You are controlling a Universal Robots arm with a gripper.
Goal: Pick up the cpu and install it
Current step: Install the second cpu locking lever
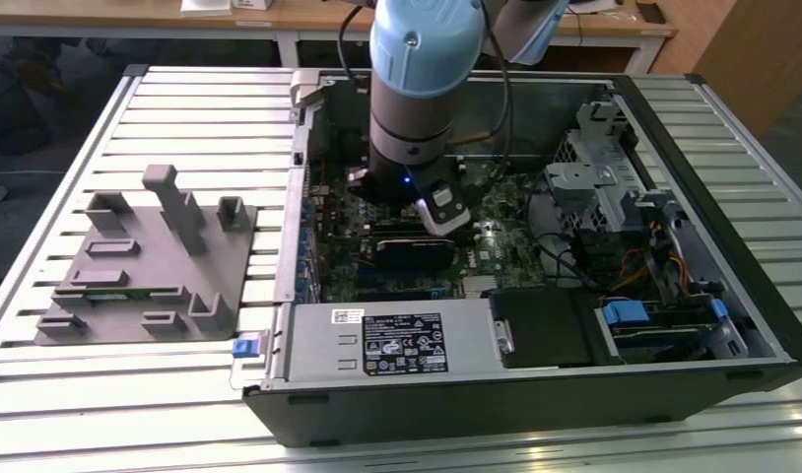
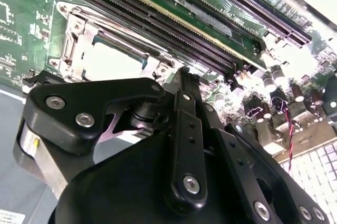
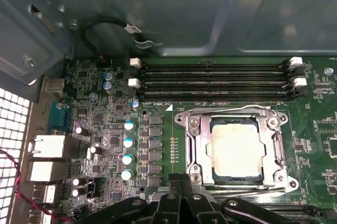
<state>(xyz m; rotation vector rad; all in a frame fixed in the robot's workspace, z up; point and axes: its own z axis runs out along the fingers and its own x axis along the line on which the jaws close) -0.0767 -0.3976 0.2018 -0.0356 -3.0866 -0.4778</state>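
The computer case (image 1: 533, 394) lies open on the slatted surface (image 1: 177, 394), and the arm (image 1: 421, 89) comes straight down into it over the motherboard (image 1: 494, 266), hemmed in by the case wall on the exterior view's left and the drive cage (image 1: 612, 187) on the exterior view's right. There is little spare room around the wrist in there. The grey fixture (image 1: 145, 266) sits outside the case on the exterior view's left, well apart from the arm. In the first wrist view the cpu (image 3: 235, 148) lies flat inside the socket frame (image 3: 237, 150), its pale top showing, with the metal bracket around it. The memory slots (image 3: 216, 79) run just beside the socket. The gripper (image 3: 181, 203) hangs just off the socket's edge, near the cpu but not touching it, with the jaws drawn together and nothing between them. In the second wrist view the black linkage (image 2: 184, 145) sits in front of the same socket.
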